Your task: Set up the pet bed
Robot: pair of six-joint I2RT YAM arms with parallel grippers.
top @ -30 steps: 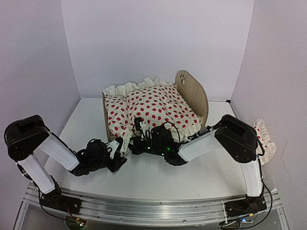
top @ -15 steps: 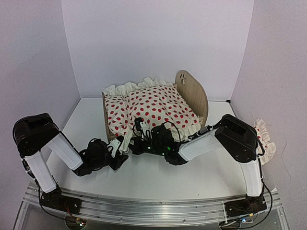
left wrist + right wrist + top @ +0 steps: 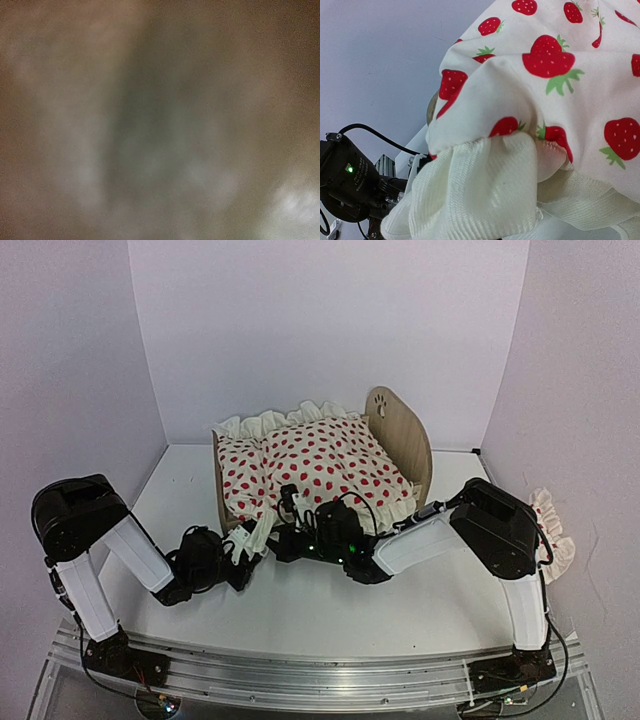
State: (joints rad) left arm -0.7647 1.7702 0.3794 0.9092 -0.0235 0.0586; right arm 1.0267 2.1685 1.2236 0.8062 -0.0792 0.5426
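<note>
White table (image 3: 300, 615), pale walls on three sides. The light-wood pet bed (image 3: 403, 440) with a paw-print headboard stands mid-table toward the back. A cream ruffled strawberry-print duvet (image 3: 330, 465) covers it, its ruffle hanging over the near side. Your left gripper (image 3: 243, 545) is at the ruffle by the footboard corner. Your right gripper (image 3: 290, 508) is just beside it, against the duvet edge. You cannot tell the finger spread of either; the left wrist view is a brown blur. A small red-dotted ruffled pillow (image 3: 552, 530) lies by the right wall, well apart.
</note>
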